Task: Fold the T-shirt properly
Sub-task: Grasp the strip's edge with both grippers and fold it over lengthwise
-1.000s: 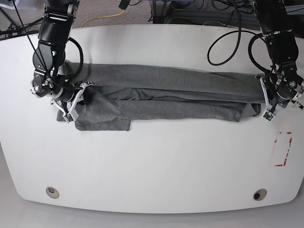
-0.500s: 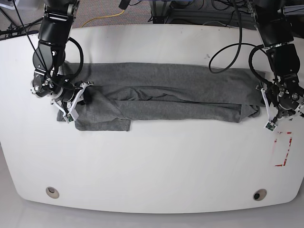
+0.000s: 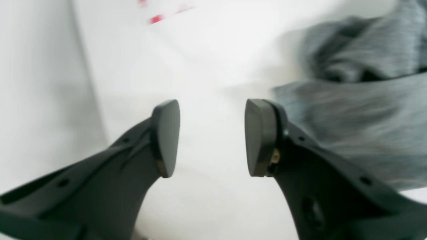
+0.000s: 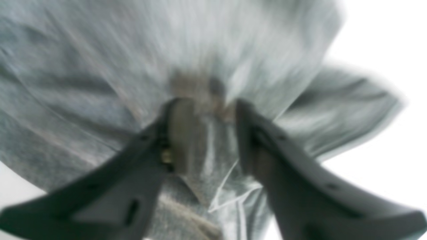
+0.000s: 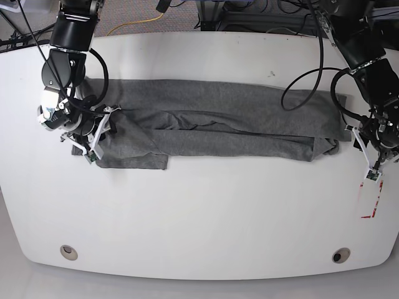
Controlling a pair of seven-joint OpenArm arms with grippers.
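The heather-grey T-shirt (image 5: 218, 121) lies folded into a long band across the white table (image 5: 206, 212). My right gripper (image 5: 93, 138), at the shirt's left end in the base view, is part open over the grey fabric (image 4: 200, 50), with none pinched between its fingers (image 4: 176, 133). My left gripper (image 5: 373, 163) is open and empty over bare table just beyond the shirt's right end. In the left wrist view the gripper (image 3: 211, 136) has nothing between its pads, and the shirt (image 3: 360, 110) lies off to its right.
A red tape mark (image 5: 372, 196) lies on the table close to the left gripper and also shows in the left wrist view (image 3: 156, 18). Two round holes (image 5: 69, 252) (image 5: 340, 255) sit near the front edge. Cables (image 5: 312, 56) hang over the back right.
My left gripper has moved off the shirt's right end, out toward the red tape mark, and is now empty. My right gripper has risen slightly over the fabric.
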